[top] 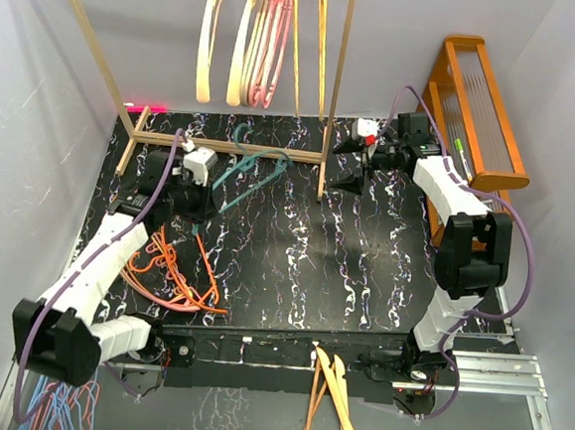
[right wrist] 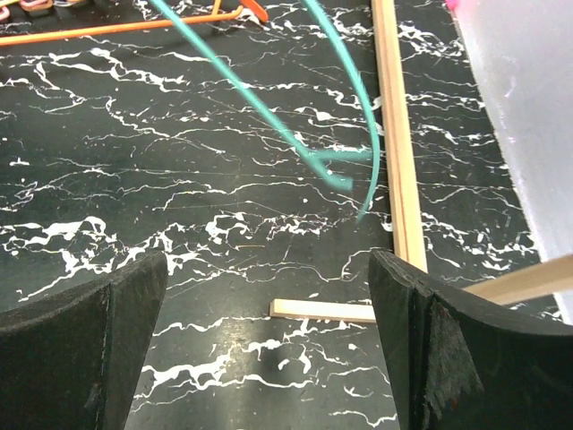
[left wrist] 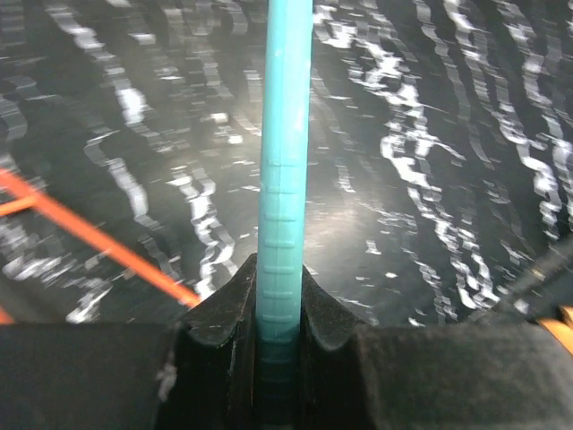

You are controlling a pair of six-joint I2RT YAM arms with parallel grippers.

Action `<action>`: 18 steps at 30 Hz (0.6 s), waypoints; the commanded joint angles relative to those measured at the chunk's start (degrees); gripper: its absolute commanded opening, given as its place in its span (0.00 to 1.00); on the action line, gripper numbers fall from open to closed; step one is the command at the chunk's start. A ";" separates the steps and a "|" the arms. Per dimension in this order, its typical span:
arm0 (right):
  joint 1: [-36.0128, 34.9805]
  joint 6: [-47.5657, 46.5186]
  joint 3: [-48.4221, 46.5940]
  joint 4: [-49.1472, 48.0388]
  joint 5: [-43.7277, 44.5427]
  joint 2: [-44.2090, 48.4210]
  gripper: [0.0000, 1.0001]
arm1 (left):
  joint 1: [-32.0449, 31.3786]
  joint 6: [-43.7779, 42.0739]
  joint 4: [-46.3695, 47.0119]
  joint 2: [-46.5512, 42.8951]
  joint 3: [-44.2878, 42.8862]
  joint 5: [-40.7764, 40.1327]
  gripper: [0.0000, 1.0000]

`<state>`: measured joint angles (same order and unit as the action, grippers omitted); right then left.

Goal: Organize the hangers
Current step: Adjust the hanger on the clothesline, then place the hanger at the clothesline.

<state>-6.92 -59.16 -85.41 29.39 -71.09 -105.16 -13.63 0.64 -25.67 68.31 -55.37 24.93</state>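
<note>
1. The left claw [left wrist: 281,300] is closed tight on the thin teal plastic hanger [left wrist: 285,161], with the notched bar pinched between its two black fingers.
2. From that grip the teal hanger reaches out over the black, white-veined bench [top: 303,266] towards the foot of the light wooden clothes rack [top: 233,149]. The overhead view shows it at the left-centre of the bench.
3. The right wrist view shows the teal hanger's far end just beside the rack's base rail. I cannot tell whether it touches the bench.
4. The right claw [right wrist: 269,278] is spread wide with nothing between its fingers. It sits near the rack's right upright, apart from the teal hanger.
5. A loose heap of thin orange and pink hangers [top: 172,271] lies on the bench by the left arm.
6. Pink and pale tan hangers [top: 266,44] hang from the top of the rack.
</note>
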 commanded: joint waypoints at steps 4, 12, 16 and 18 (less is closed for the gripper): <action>2.06 3.51 -1.62 0.79 -0.35 4.79 0.98 | 0.32 5.52 -0.01 -14.50 3.80 -32.20 0.00; 2.35 -1.73 -2.01 8.93 -1.46 8.72 0.98 | 0.41 1.42 -0.25 -18.92 -1.71 -48.43 0.00; 2.35 -1.92 -0.68 9.29 -1.68 8.95 0.98 | 4.28 -1.50 -3.35 -9.39 -12.90 -43.63 0.00; 2.34 -2.13 0.33 9.29 -1.75 9.27 0.98 | 9.05 -1.92 -1.19 -6.68 -16.30 -39.00 0.00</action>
<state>-4.67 -59.86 -85.41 37.54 -71.37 -98.76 -11.11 1.41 -29.21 56.14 -63.35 -17.43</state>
